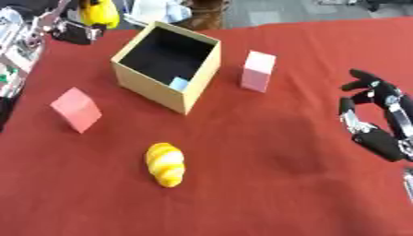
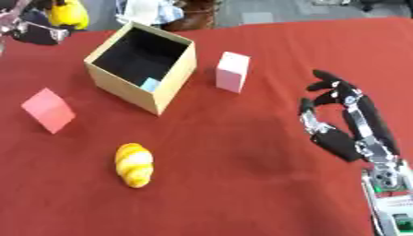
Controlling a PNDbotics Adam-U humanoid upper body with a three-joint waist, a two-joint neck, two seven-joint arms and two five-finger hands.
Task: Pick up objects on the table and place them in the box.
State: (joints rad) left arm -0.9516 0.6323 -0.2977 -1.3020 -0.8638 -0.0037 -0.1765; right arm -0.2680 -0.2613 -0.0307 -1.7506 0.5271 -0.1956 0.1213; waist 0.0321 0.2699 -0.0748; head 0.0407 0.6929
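An open cardboard box (image 1: pixel 145 85) with a dark inside stands at the back middle of the red table, and a small light blue object (image 1: pixel 179 84) lies in it. Just right of the box a pale pink block (image 1: pixel 258 71) stands upright. A pink cube (image 1: pixel 77 109) sits tilted at the left. At the front lies a yellow croissant-shaped toy (image 1: pixel 165 164). My right hand (image 2: pixel 343 122) hovers at the right edge, open and empty, well clear of the pink block. My left hand (image 1: pixel 74 32) shows dark at the upper left corner, left of the box.
The table's red cloth (image 1: pixel 266 184) runs on bare across the front and right. My left hand holds a yellow object, and beyond the far edge is some pale clutter (image 2: pixel 149 11). My silver left arm (image 1: pixel 18 37) lies along the left edge.
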